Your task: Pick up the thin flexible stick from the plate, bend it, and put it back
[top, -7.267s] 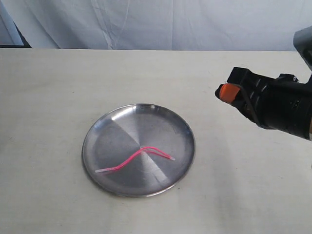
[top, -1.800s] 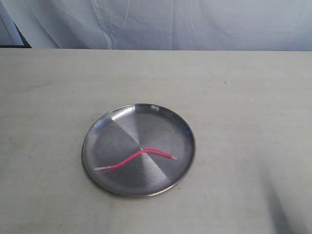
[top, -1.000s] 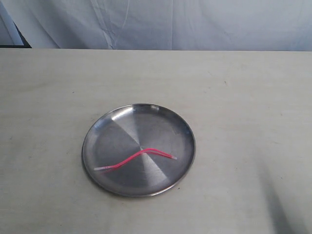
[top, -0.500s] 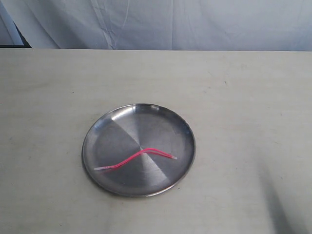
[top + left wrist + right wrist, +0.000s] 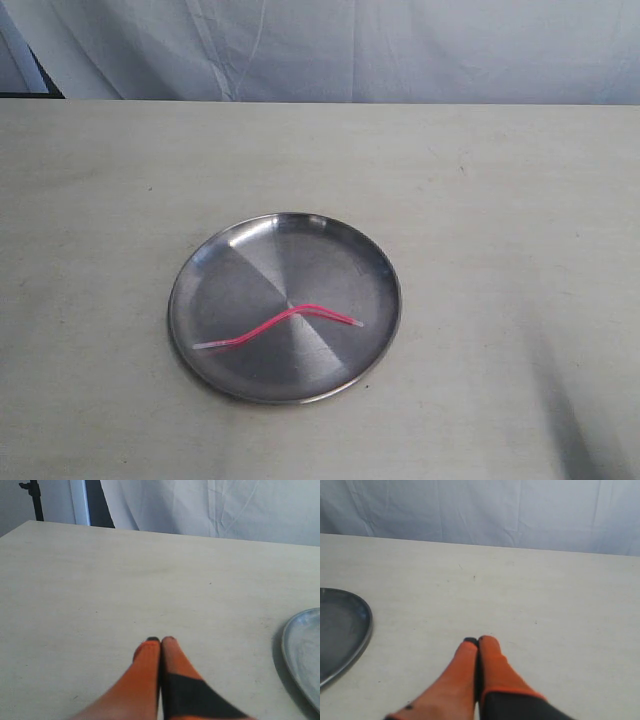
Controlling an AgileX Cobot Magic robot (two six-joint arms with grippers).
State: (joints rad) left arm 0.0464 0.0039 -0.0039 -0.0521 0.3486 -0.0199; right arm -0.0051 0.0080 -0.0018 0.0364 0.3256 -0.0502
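The round steel plate (image 5: 215, 262) lies on the table in the exterior view. The thin pink stick (image 5: 280, 321) rests in it, kinked in a shallow wave with pale ends. Neither arm appears in the exterior view. In the left wrist view my left gripper (image 5: 160, 640) hangs over bare table, its orange fingers pressed together with nothing between them, and the plate's rim (image 5: 292, 645) shows off to one side. My right gripper (image 5: 477, 641) is likewise shut and empty above the table, with the plate's edge (image 5: 362, 635) beside it. The stick is out of both wrist views.
A pale cloth-covered table (image 5: 500, 200) stretches around the plate. A white draped backdrop (image 5: 350, 50) hangs behind the far edge. A dark stand (image 5: 34, 500) stands beyond the table corner in the left wrist view.
The right arm, in the exterior view about seven seconds ago, has left it. Over the last second nothing has visibly moved; plate and stick lie as before.
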